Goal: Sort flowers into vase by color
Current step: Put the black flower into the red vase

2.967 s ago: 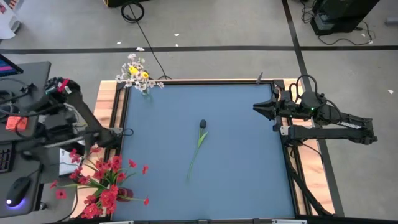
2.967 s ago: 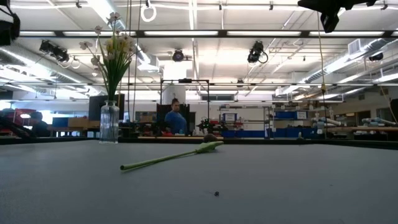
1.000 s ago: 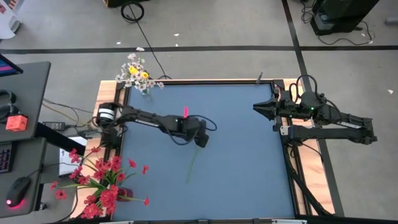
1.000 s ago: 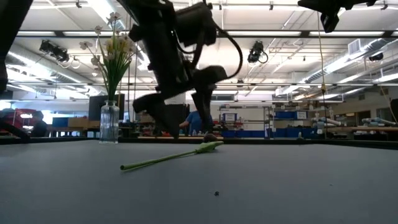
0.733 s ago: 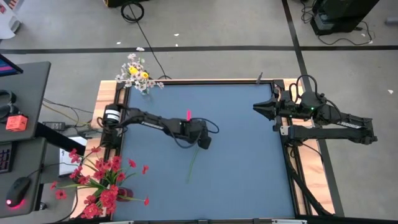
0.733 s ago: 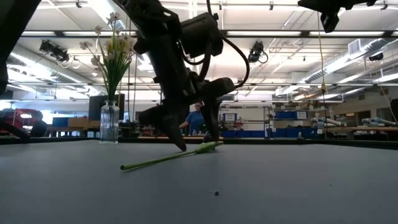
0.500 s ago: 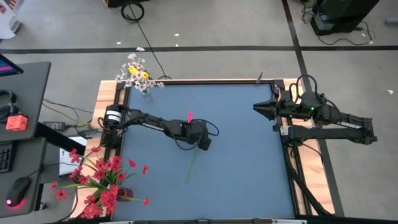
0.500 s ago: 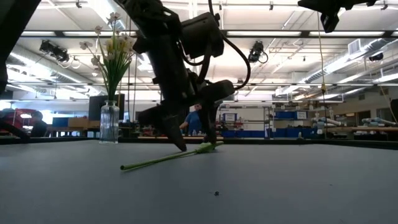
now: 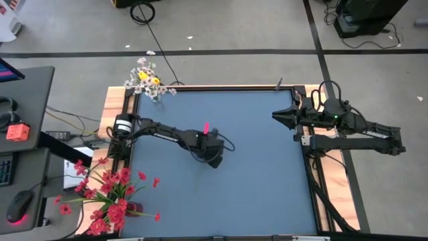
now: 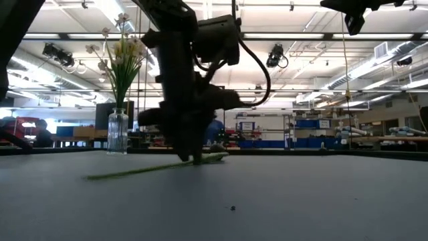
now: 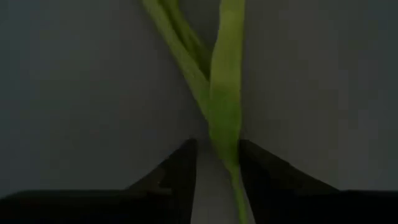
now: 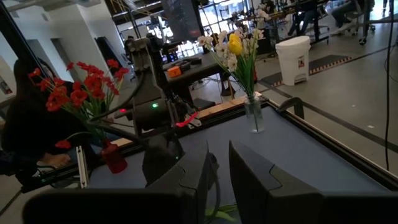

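The desk point(image 9: 254, 181) has a flat blue-grey top with no pattern, framed in pale wood along its sides. The stem point(image 11: 225, 106) lying on it is bright yellow-green, its long leaf the same shade. Both arms are black; the left pincer point(image 9: 214, 159) is black too, with a small pink-red mark just behind it. At one corner a red vase point(image 12: 114, 158) carries red flowers point(image 9: 110, 194) on green stems. At the far corner a clear glass vase point(image 10: 118, 132) carries white and yellow flowers point(image 9: 148, 77) over green leaves. The floor point(image 9: 227, 40) is grey, crossed by dark lines. The right pincer point(image 12: 217, 168) is black.
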`<state>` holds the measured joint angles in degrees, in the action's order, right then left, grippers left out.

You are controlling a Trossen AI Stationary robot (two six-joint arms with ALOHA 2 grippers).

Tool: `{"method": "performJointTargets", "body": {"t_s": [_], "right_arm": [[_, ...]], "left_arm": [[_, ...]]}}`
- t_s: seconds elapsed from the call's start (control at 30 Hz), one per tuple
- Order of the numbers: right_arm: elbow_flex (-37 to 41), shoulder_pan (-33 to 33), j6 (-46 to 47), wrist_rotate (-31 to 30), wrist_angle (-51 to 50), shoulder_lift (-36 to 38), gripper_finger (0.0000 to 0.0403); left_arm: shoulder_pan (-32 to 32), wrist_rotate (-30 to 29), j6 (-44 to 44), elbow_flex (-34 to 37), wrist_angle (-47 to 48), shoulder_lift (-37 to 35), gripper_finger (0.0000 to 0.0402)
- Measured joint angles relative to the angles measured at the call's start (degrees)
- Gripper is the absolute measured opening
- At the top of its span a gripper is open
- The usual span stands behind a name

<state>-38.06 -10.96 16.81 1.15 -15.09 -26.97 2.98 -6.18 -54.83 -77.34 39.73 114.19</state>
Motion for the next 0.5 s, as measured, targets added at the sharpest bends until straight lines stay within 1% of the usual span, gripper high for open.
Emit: {"method": "performJointTargets", "body": {"t_s": [0.13, 0.37, 0.43, 0.5], "right_arm": [[0.0, 0.0, 0.0, 0.0, 0.0, 0.0, 0.0073], [0.0, 0.0, 0.0, 0.0, 0.0, 0.0, 0.0073], [0.0, 0.0, 0.0, 0.0, 0.0, 0.0, 0.0073], [0.0, 0.0, 0.0, 0.0, 0.0, 0.0, 0.0073]], "left_arm": [[0.0, -0.3, 0.4, -0.1, 3.9, 0.0, 0.0122], [0.0, -1.1, 0.9, -0.1, 3.6, 0.0, 0.0120], [0.0, -1.2, 1.4, -0.1, 3.6, -0.1, 0.0112], [-0.1, -1.4, 1.4, -0.1, 3.6, -0.1, 0.0093]]}}
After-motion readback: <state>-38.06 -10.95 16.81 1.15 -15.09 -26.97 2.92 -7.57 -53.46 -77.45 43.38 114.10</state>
